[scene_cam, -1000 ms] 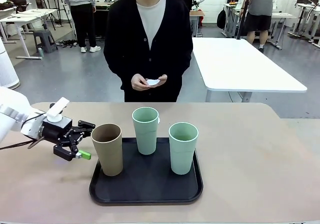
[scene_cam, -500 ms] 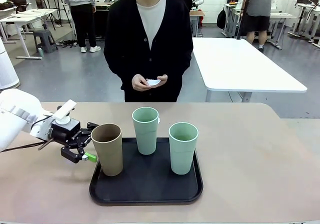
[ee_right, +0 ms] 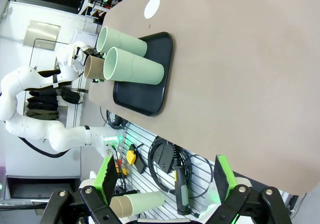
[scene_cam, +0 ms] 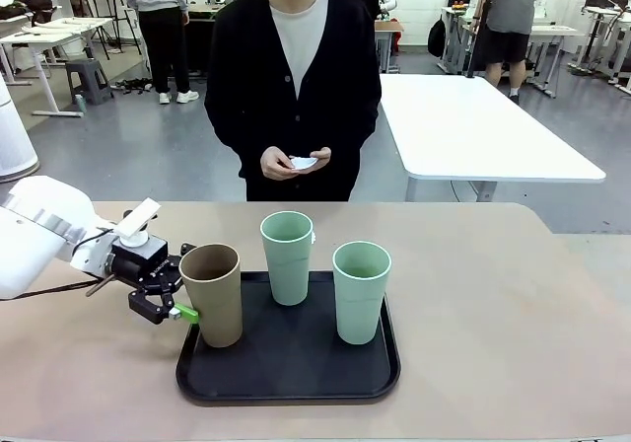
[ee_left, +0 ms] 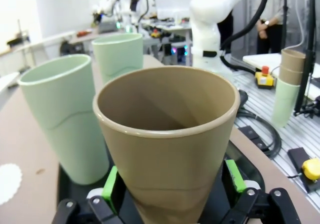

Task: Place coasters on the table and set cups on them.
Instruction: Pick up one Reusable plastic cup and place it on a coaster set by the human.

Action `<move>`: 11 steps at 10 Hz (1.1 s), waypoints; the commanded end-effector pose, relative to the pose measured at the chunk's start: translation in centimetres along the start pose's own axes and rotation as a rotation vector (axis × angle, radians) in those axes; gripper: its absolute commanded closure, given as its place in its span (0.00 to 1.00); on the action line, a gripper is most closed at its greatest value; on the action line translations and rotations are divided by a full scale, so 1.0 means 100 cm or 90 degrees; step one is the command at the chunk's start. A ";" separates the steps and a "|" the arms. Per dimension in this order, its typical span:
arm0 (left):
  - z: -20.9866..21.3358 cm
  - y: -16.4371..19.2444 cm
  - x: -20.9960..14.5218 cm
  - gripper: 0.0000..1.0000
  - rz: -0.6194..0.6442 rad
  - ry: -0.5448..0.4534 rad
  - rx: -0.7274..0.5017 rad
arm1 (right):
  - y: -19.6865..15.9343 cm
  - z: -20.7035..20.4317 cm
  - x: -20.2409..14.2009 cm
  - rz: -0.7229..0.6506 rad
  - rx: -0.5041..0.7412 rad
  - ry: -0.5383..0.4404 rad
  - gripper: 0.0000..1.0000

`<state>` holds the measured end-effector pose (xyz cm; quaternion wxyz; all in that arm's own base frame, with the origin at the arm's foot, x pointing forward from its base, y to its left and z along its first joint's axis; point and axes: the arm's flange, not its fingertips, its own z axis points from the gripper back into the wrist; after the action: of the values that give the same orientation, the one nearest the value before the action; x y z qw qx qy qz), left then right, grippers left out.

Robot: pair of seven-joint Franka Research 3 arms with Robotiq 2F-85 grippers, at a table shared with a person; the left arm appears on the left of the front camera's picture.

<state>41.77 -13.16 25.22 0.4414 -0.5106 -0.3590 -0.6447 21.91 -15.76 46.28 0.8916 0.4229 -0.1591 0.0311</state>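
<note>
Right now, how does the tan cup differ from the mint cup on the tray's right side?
The tan cup is brown; the right mint cup is pale green. The tan cup stands on the tray's left side, the mint cup on its right side. The open left gripper straddles the tan cup; nothing surrounds the mint cup. Both stand upright on the tray.

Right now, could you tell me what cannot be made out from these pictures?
- Front view: the far finger of the left gripper is hidden behind the brown cup.
- Left wrist view: the bottom edge cuts off that cup's base; pad contact is unclear.
- Left wrist view: the left edge crops a coaster.
- Front view: the white piece the person holds is too small to identify.
</note>
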 end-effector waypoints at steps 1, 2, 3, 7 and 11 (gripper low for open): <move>-0.006 0.000 -0.008 0.00 -0.025 -0.001 -0.017 | -0.001 0.000 0.001 0.009 0.014 -0.004 0.00; -0.009 0.002 -0.010 0.13 -0.018 0.002 -0.024 | -0.001 0.000 0.001 0.009 0.014 -0.004 0.00; -0.011 0.003 -0.010 0.54 -0.010 0.000 -0.026 | -0.001 0.000 0.001 0.009 0.014 -0.004 0.00; -0.007 0.002 -0.011 1.00 -0.007 0.002 -0.029 | -0.001 0.000 0.001 0.009 0.014 -0.004 0.00; 0.010 -0.016 0.063 0.24 0.083 -0.035 0.095 | -0.001 0.000 0.001 0.009 0.014 -0.004 0.00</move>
<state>41.74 -13.07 27.71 0.4759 -0.5276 -0.3563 -0.6068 21.92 -15.76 46.27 0.8916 0.4229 -0.1589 0.0310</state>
